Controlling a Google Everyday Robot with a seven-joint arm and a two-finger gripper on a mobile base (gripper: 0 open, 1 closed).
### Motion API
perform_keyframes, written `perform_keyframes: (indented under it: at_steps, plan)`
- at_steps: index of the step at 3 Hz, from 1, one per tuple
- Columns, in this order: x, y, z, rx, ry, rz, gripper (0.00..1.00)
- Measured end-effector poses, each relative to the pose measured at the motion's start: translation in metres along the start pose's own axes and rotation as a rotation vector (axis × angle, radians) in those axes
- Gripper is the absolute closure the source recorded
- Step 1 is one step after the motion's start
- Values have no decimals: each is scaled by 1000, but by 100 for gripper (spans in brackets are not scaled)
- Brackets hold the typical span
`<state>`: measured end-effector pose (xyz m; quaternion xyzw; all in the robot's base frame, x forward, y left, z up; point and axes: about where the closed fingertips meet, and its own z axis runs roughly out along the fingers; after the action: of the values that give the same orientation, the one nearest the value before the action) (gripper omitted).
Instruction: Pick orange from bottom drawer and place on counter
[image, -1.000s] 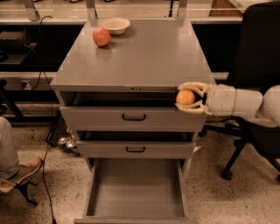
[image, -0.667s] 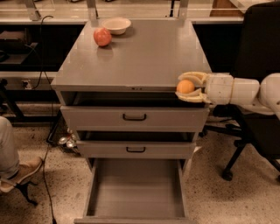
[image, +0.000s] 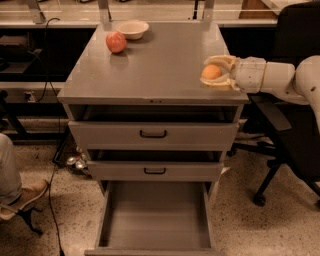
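Note:
My gripper (image: 216, 73) reaches in from the right and is shut on the small pale orange (image: 211, 72). It holds the orange just above the right edge of the grey counter (image: 155, 65). The bottom drawer (image: 156, 216) is pulled fully open below, and its flat grey floor shows nothing in it.
A reddish apple-like fruit (image: 116, 42) and a pale bowl (image: 132, 28) stand at the back left of the counter. Two shallower drawers with black handles (image: 153, 134) stick out slightly. A black chair (image: 292, 150) stands at the right. A person's shoe (image: 20, 197) is at the left.
My gripper has risen with the orange from beside the top drawer front to counter height and moved over the counter's right edge.

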<state>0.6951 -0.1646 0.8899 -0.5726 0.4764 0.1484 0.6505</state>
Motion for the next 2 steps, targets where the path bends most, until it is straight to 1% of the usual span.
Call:
perform_keyframes:
  at_steps: [1,2]
  plan:
    - [-6,-12,3,27,31,50,100]
    - [-7,-24,8,31,77,128,100]
